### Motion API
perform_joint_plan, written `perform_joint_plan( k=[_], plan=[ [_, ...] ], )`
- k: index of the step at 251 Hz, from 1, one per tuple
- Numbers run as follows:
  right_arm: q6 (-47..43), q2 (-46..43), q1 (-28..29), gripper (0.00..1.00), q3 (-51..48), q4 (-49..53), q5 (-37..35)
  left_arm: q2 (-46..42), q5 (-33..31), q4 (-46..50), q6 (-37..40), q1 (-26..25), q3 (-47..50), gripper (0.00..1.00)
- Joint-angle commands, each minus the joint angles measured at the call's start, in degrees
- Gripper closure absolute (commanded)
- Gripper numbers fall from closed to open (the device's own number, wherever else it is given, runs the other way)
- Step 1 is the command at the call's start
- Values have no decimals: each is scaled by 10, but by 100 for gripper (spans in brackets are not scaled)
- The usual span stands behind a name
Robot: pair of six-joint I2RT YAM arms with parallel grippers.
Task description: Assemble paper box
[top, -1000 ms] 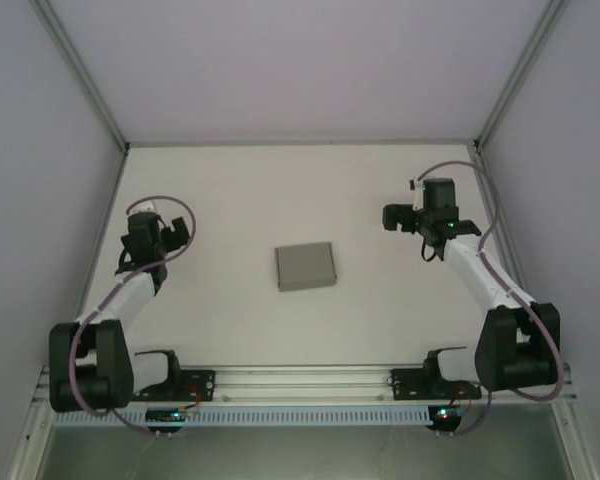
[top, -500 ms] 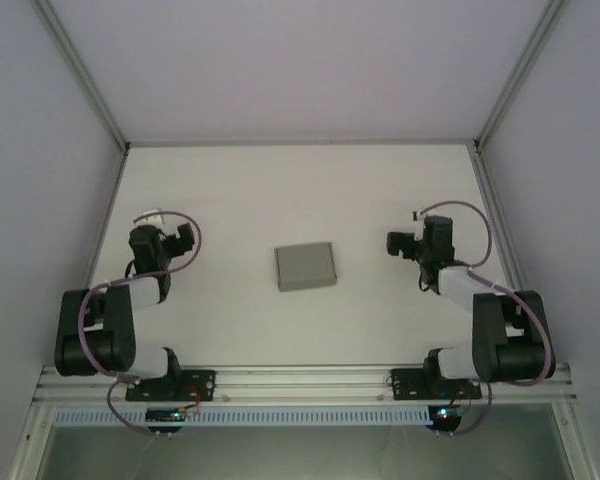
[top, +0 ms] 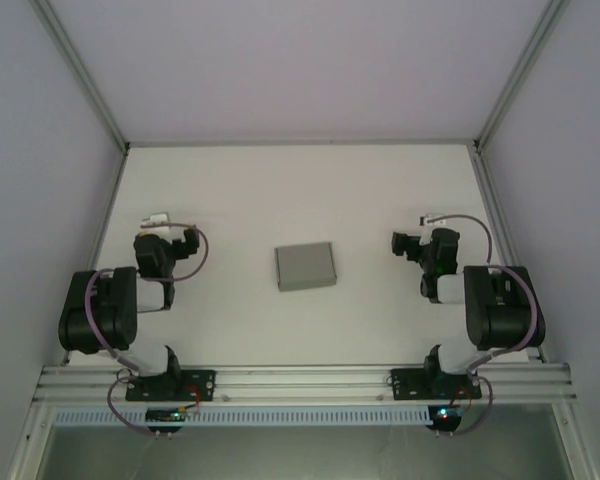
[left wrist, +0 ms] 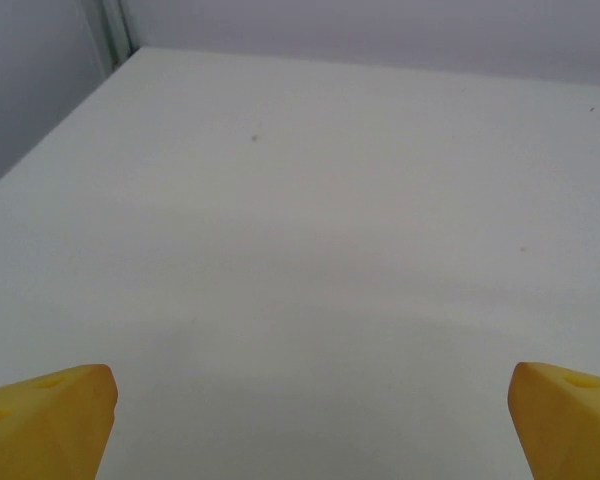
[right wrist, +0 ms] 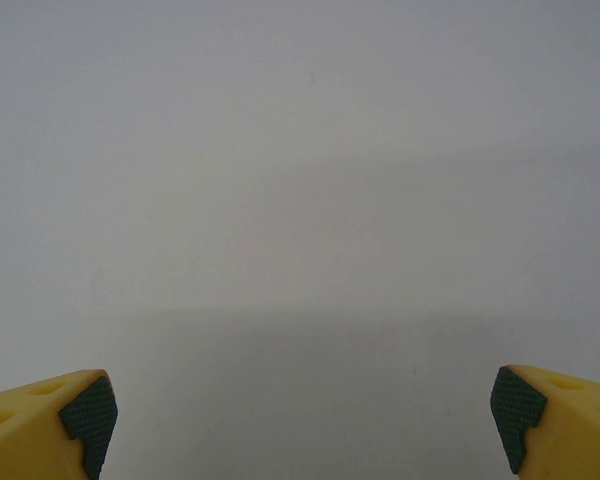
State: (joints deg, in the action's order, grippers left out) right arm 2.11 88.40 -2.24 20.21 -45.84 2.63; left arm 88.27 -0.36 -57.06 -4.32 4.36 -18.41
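While both arms sit folded up near their bases, the box (top: 306, 266) is lying on its own on the table (top: 230, 180), pretty much midway between them. Nothing is touching it. It looks like a small, shallow grey rectangle, with its long axis running side to side and a slight skew. I can't tell from above whether the flaps are tucked.

Left gripper (left wrist: 308, 425) is spread wide with nothing between its yellow fingers (left wrist: 50, 420), just bare table. Same story for the right gripper (right wrist: 300, 425): jaws wide apart and holding nothing.

What matters for the next move is that neither gripper is aimed at the box. Both point toward the far wall. The left one sits well off the box's left short end and the right one off its right short end. The right looks a touch closer to me. Either arm would have to swing inward toward the box, and it'd meet a short end first.
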Motion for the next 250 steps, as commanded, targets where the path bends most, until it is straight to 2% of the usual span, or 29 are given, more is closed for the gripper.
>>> perform_joint_plan(
  k=[1,35,97,250],
  plan=[
    [4,7,-11,1,-3,-79,29,-2,14,5,12,-4,-8,0],
    [1,5,5,1,16,-39,-19,-2,12,11,13,-6,-11,0],
    [2,4,8,1,13,-49,-20,1,1,32,34,-23,-23,0],
    [1,5,10,1,14,-46,-22,1,6,32,35,-23,-23,0]
  ],
)
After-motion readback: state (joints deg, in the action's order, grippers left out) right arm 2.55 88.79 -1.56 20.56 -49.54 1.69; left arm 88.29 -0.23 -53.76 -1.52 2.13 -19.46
